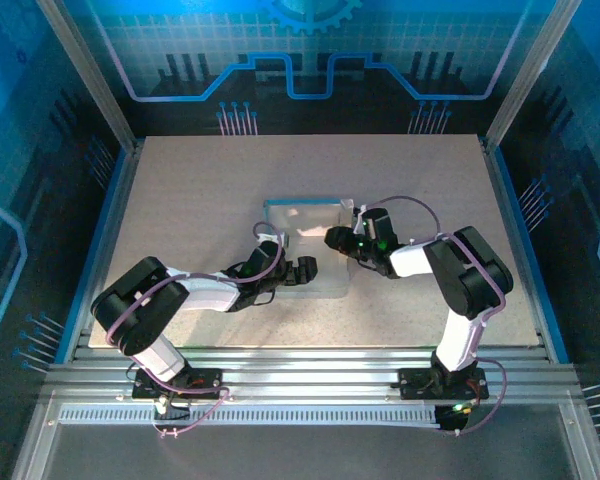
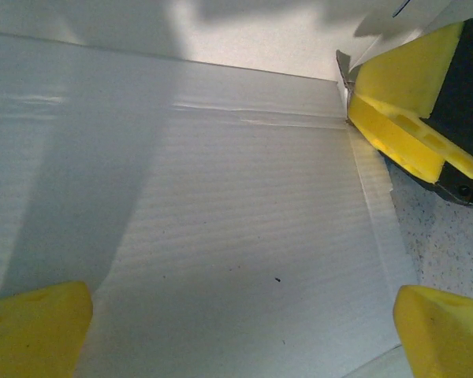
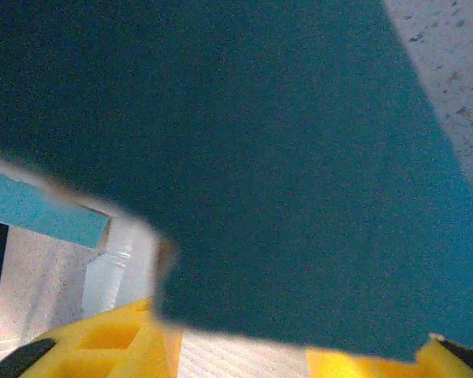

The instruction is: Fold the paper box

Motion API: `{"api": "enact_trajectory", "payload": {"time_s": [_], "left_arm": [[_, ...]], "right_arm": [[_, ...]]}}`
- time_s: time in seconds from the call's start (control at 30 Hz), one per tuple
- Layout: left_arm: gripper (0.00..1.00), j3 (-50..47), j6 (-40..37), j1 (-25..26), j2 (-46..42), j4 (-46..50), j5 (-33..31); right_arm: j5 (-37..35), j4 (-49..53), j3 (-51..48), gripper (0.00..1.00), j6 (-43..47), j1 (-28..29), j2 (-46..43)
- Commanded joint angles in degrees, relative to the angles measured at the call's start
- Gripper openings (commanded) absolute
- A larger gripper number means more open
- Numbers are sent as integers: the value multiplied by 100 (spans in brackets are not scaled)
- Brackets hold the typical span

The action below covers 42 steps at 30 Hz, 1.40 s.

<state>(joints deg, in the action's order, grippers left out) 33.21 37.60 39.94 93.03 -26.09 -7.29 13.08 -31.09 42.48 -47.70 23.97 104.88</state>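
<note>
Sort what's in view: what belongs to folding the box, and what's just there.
For the job:
paper box
left gripper
right gripper

Just there:
table
blue backdrop panel
aluminium rails

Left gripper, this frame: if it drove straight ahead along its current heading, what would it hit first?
The paper box: its pale inner panel lies directly ahead of the open left gripper. How soon contact would come is hard to judge, since depth is unclear in the wrist view.
</note>
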Motion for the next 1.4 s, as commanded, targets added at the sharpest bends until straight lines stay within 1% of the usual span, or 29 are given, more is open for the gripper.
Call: {"api": "enact_trajectory", "payload": {"time_s": [0.0,0.47,0.67,0.8,0.9,1.0,1.07,1.2,1.37], "left_arm": [[99,-204,176,86,199,395,167],[99,-209,174,87,215,382,166],[99,-227,177,86,215,348,171],[99,-223,177,85,224,306,182],[99,-202,146,88,233,275,197],[99,-208,134,87,250,204,193],[99,-227,133,90,259,150,209],[99,-238,96,91,264,113,228],[99,-218,21,90,199,137,210]], "right_arm": [[-147,249,72,45,201,57,-154],[-255,803,-199,45,695,-151,-1020],[-410,1363,-341,44,1112,-233,-1612],[-419,2048,-305,44,1586,-342,-2105],[-262,2580,-109,44,1955,-494,-2320],[45,3067,214,45,2385,-684,-2371],[47,3445,511,46,2692,-774,-2362],[102,3993,1095,48,3102,-936,-2199],[124,4451,1749,49,3349,-957,-1838]]}}
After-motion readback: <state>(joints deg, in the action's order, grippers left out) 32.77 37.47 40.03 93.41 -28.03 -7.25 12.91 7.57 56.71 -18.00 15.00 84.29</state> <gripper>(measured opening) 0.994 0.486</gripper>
